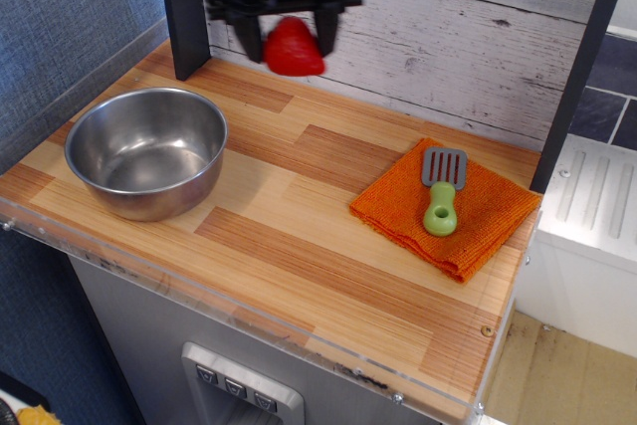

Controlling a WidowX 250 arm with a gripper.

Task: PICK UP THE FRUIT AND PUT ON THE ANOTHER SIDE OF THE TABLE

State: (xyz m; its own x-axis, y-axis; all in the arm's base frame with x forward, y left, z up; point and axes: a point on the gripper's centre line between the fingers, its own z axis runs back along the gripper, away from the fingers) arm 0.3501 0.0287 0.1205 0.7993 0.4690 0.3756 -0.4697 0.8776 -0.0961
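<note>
The hand [289, 35] grips the fruit [292, 48] between its two fingers, held in the air above the back edge of the bench [299, 236]. A steel bowl [146, 151] sits at the left end, and a spatula [441, 190] lies on an orange cloth [448, 208] near the right edge.

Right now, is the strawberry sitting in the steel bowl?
No, the strawberry hangs between the gripper fingers above the table, and the bowl holds nothing.

The pincer [289, 35] grips the fruit [292, 48] in the air above the table [299, 216].
</note>
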